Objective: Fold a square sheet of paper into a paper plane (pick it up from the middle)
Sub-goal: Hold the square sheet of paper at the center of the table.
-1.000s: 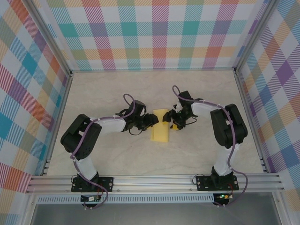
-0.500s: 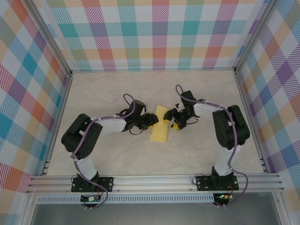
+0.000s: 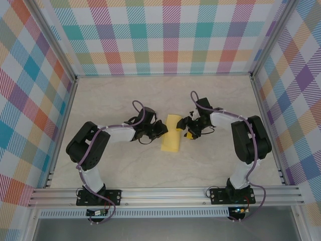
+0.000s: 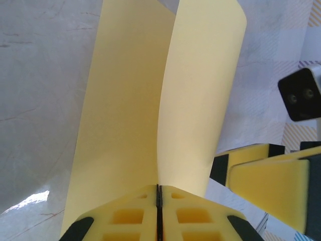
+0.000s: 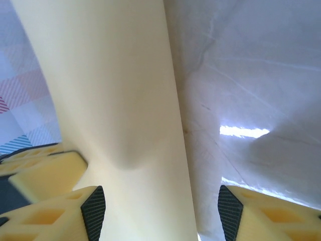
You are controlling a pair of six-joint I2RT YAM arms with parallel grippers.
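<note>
My table [image 3: 125,168] is pale like stone, and flat. Walls [image 3: 170,35] with bright checks stand at 9, 12 and 3 o'clock. A metal rail [image 3: 165,196] runs along 6 o'clock. The yellow paper [image 3: 170,140] sits near the middle of the table, bent up into a fold. My left gripper [image 3: 161,129] is at the paper's 9 o'clock side. Its pads are pressed tight together on the fold, and one flap curls over from 3 o'clock to the pinch. My right gripper [image 3: 187,129] is at the paper's 3 o'clock side. Its fingers [image 5: 93,206] are wide apart, with the paper showing between them, not squeezed. There is bare table toward 12 and 6 o'clock. The walls are well apart from both grippers.
</note>
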